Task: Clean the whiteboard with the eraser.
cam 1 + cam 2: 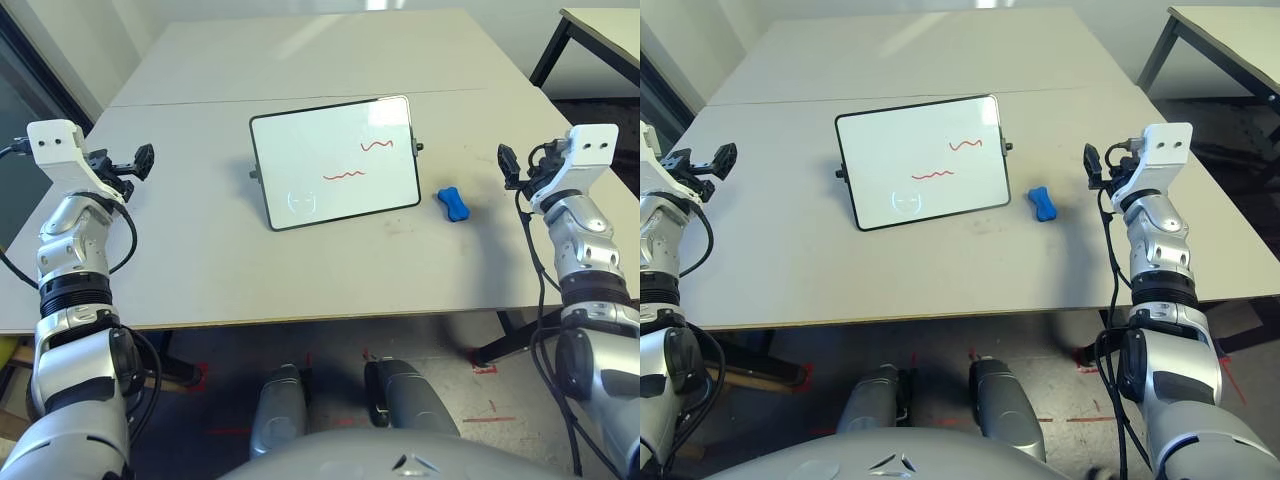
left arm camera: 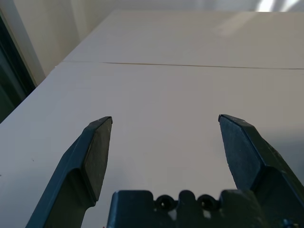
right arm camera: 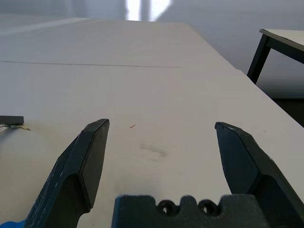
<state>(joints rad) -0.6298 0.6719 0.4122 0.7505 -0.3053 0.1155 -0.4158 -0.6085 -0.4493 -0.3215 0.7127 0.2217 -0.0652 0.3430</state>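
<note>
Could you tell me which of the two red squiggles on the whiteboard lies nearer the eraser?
The upper, shorter squiggle, near the whiteboard's right edge; the longer squiggle sits lower, toward the middle, farther from the eraser.

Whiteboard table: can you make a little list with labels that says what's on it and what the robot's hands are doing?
table: pale, with a seam line across it
whiteboard: in the middle, propped up at a tilt
marks on whiteboard: two red squiggles and a faint circle
eraser: blue, lying on the table to the right of the whiteboard, not touching it
left gripper: open, holding nothing, over the table's left edge
right gripper: open, holding nothing, right of the eraser
cleaning: not started, marks still there
</note>
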